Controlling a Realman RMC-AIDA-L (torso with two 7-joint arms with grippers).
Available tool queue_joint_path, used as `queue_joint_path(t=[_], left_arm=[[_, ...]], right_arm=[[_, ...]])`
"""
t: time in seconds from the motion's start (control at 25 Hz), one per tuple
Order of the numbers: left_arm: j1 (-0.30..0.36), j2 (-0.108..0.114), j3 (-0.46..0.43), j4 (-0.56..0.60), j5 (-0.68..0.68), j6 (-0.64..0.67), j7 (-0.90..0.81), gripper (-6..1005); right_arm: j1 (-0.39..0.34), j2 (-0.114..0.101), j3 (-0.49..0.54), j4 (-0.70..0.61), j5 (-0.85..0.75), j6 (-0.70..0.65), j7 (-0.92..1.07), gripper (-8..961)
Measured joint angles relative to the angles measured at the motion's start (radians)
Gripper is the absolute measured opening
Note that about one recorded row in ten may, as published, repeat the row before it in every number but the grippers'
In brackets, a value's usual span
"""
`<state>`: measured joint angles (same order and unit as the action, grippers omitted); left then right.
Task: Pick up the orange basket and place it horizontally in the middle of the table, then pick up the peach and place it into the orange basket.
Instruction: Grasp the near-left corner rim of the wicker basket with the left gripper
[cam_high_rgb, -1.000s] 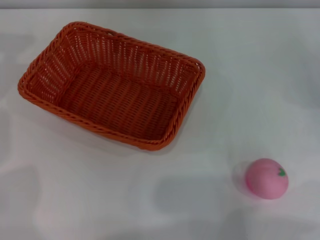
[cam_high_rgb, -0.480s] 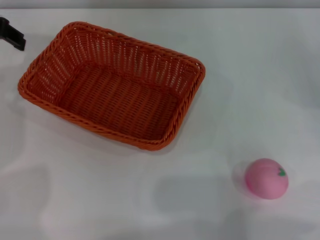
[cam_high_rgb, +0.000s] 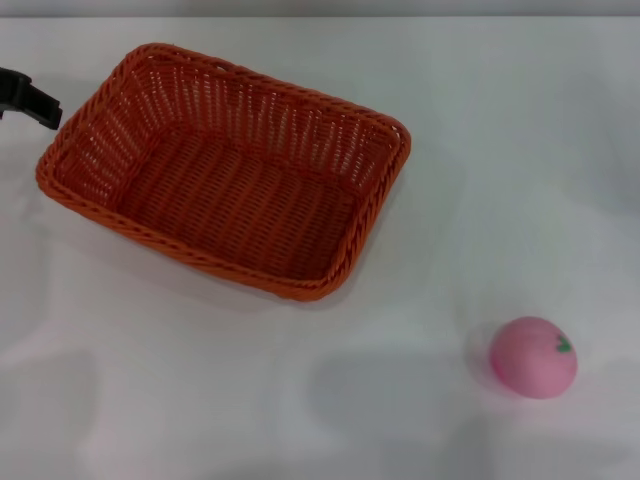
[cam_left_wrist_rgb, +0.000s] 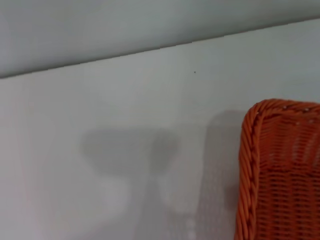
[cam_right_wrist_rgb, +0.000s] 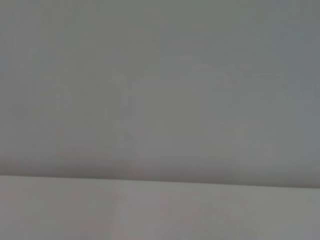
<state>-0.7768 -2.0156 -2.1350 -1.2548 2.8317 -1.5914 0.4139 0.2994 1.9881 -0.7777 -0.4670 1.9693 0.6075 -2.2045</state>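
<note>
At the far left edge of the head view, a dark piece of the left pincer pokes into sight, just beside the left end of the orange basket and apparently not touching it. Only this small black part shows, so I cannot tell how far the pincer is spread or whether it has hold of anything.

The orange basket sits on the white surface in the upper left part of the head view, turned at a slant so that its long sides run down toward the right. It stands upright with its opening up, and its woven floor is bare. In the left wrist view one rounded corner of the basket with its braided rim shows, with a soft grey shadow lying on the surface beside it.

Farther right and nearer the robot, the peach rests on the surface, well apart from the basket, its small green leaf mark on the upper right side.

The right pincer is not seen in any view; the right wrist view shows only a pale strip of what is probably the surface under a grey background.
</note>
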Motion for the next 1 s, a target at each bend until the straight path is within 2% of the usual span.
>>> queue_joint_path(t=[0.12, 0.4, 0.56, 0.88, 1.0], left_arm=[[0.002, 0.008, 0.035, -0.003, 0.000, 0.014, -0.008, 671], [-0.023, 0.016, 0.043, 0.009, 0.000, 0.019, -0.003, 670], [-0.044, 0.030, 0.044, 0.027, 0.000, 0.026, 0.006, 670], [-0.119, 0.071, 0.047, 0.164, 0.000, 0.089, 0.029, 669], [-0.131, 0.076, 0.047, 0.204, 0.000, 0.111, 0.043, 668]], right_arm=[[0.000, 0.000, 0.000, -0.011, -0.019, 0.000, 0.025, 858], [0.000, 0.000, 0.000, -0.014, -0.033, 0.000, 0.048, 858], [0.000, 0.000, 0.000, -0.015, -0.033, 0.000, 0.048, 857], [0.001, 0.002, 0.000, -0.015, -0.033, 0.000, 0.048, 857], [0.000, 0.002, 0.000, -0.011, -0.033, 0.000, 0.049, 857]])
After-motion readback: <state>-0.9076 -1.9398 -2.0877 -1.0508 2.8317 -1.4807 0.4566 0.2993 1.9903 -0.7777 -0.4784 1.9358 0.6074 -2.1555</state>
